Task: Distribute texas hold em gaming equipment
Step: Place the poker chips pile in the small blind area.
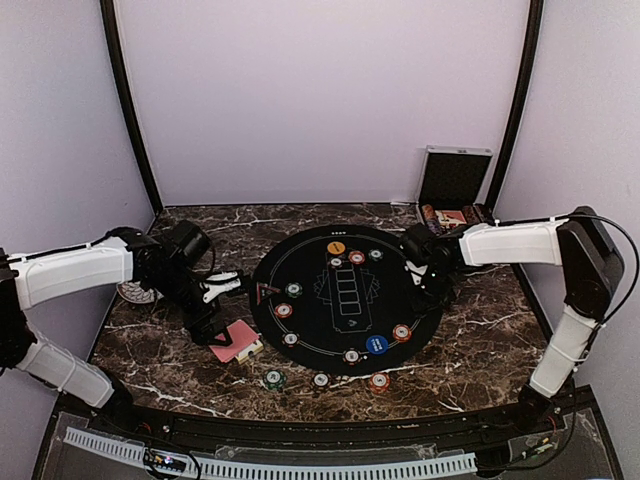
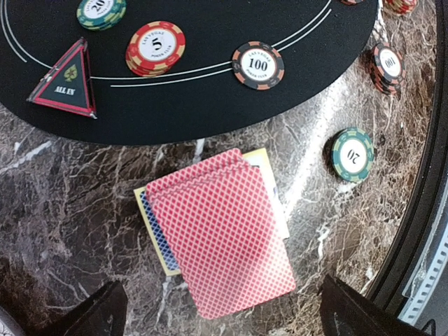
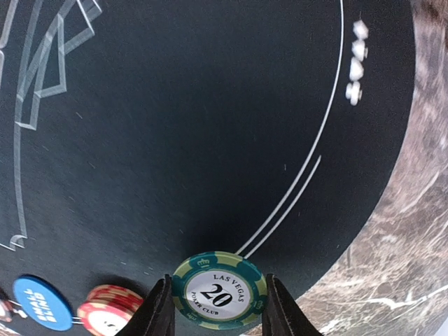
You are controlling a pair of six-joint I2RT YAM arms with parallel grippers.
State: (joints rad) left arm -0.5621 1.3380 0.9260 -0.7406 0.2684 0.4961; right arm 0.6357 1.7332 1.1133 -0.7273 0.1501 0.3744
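Note:
A stack of red-backed playing cards [image 2: 220, 238] [image 1: 235, 340] lies on the marble left of the round black mat [image 1: 345, 300], on top of a blue, yellow-edged box. My left gripper [image 2: 224, 315] [image 1: 212, 315] hovers over the cards, open, with one finger on each side and nothing between them. Several poker chips sit round the mat, among them a red 5 [image 2: 155, 47], a black 100 [image 2: 258, 65] and a green 20 [image 2: 352, 154] on the marble. My right gripper [image 3: 219, 311] [image 1: 432, 283] is shut on a green 20 chip [image 3: 219, 290], held by its edges above the mat's right rim.
A black triangular ALL IN marker [image 2: 66, 80] lies at the mat's left edge. A blue chip [image 3: 42, 302] and a red chip stack [image 3: 110, 308] sit beside the right gripper. A patterned plate [image 1: 135, 293] is under the left arm. An open silver case [image 1: 455, 175] stands at the back right.

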